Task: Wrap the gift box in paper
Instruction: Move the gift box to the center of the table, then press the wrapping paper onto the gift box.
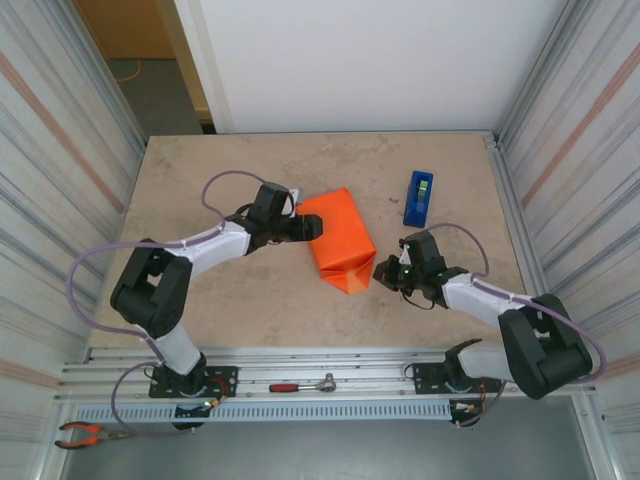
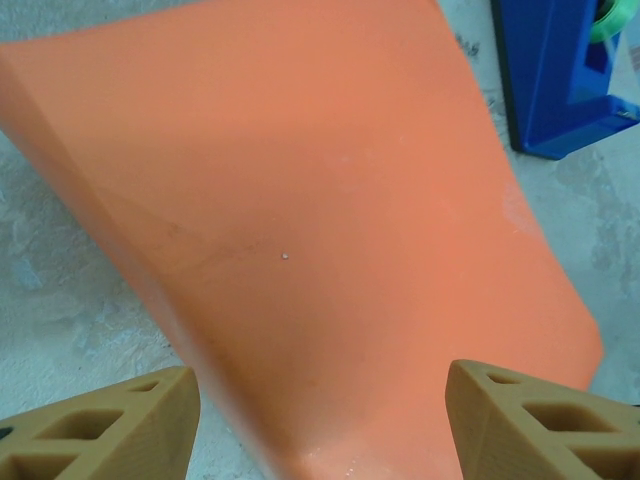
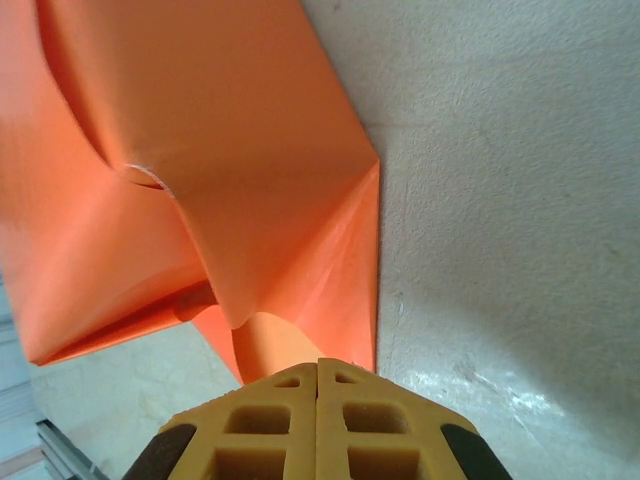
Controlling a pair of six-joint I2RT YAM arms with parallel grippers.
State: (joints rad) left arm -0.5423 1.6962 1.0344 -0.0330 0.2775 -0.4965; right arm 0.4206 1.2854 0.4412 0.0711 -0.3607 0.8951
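The gift box (image 1: 338, 238), skinned in orange paper (image 3: 250, 150), lies between both claws. A blue tape dispenser (image 1: 418, 198) sits beyond the right one. The left gripper (image 1: 312, 226) gapes above the box's left side. The right gripper (image 1: 383, 270), closed, touches the loose flap. The step looks like end-folding; next, flatten that flap, then tape.

1 desk (image 1: 240, 170) carrying things. 1 gift box (image 1: 336, 228) sitting on it, 1 sheet of orange paper (image 1: 350, 268) covering box. 1 blue tape dispenser (image 1: 418, 198) standing beside. 2 arms (image 1: 200, 250) standing at near edge, 2 claws showing: left claw (image 1: 316, 226), right claw (image 1: 382, 270). 2 purple cables (image 1: 70, 280) looping, 1 along each arm. 1 red-handled ratchet (image 1: 305, 385) and 1 pair of orange-handled pliers (image 1: 85, 433) lying at near edge.
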